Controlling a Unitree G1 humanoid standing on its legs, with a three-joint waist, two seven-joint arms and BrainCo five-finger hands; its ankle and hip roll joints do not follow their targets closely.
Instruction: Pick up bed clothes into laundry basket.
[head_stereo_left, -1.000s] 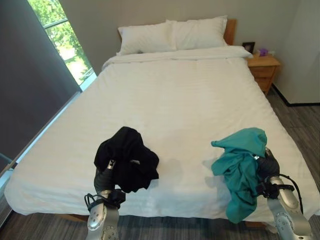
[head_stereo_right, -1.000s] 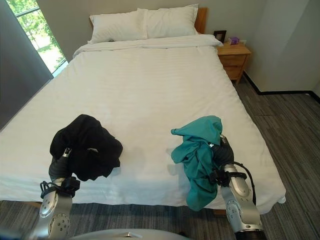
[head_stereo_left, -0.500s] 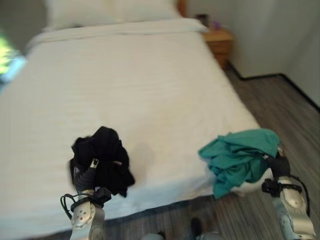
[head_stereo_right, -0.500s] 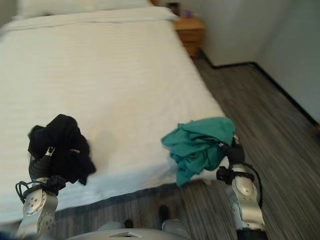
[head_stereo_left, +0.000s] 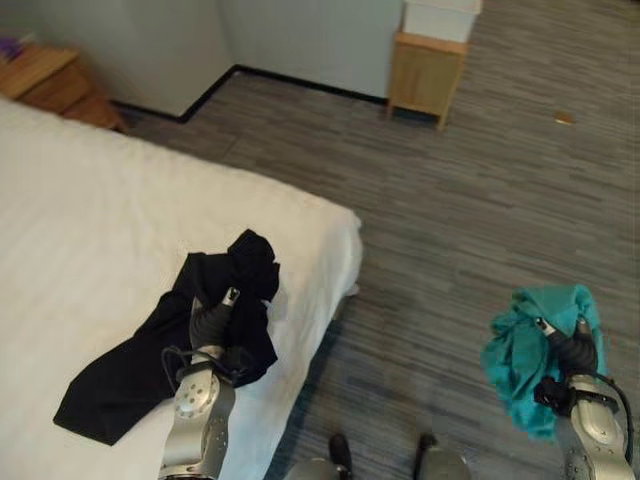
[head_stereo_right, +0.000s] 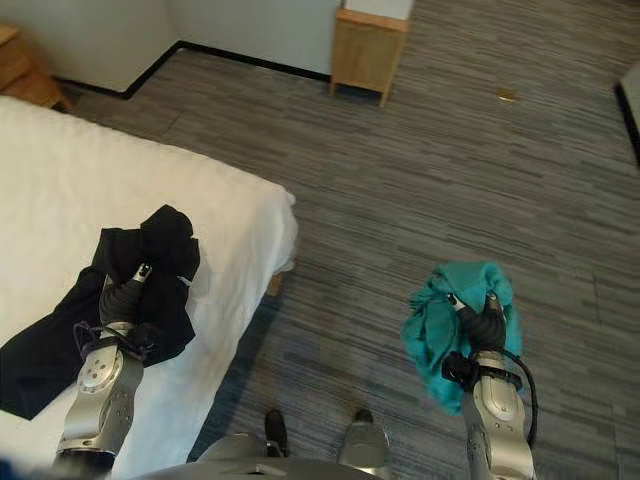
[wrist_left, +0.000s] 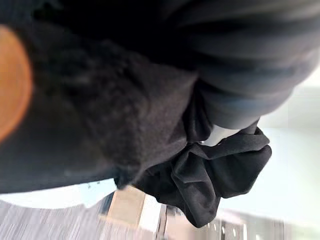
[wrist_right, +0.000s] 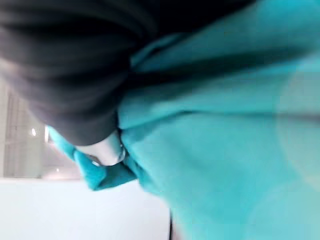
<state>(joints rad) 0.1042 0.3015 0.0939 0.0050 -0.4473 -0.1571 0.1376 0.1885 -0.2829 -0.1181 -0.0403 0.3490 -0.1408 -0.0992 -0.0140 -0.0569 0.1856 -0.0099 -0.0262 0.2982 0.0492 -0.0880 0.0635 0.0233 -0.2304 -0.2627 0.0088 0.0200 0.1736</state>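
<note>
Nearest, the left hand (head_stereo_left: 208, 322) is raised over the near corner of the bed (head_stereo_left: 90, 210), its fingers buried in a black garment (head_stereo_left: 170, 340); the left wrist view shows that cloth bunched against the hand's dark cover, so it grips the black garment. Part of the garment trails down onto the white sheet to the near left. On the right, the right hand (head_stereo_right: 486, 322) holds a teal garment (head_stereo_right: 450, 325) in the air above the grey striped floor (head_stereo_left: 470, 200), well clear of the bed; the right wrist view shows teal cloth wrapped round a silver finger (wrist_right: 106, 152).

A second ago the head camera faced the bed head-on with pillows at the far end; the whole picture has since swung right, so the camera has turned. Both garments remain in the same hands.

Farther off, a small wooden cabinet (head_stereo_left: 428, 70) stands against the far wall, with a white box (head_stereo_left: 440, 15) on top. A wooden nightstand (head_stereo_left: 50, 80) sits at the far left.
</note>
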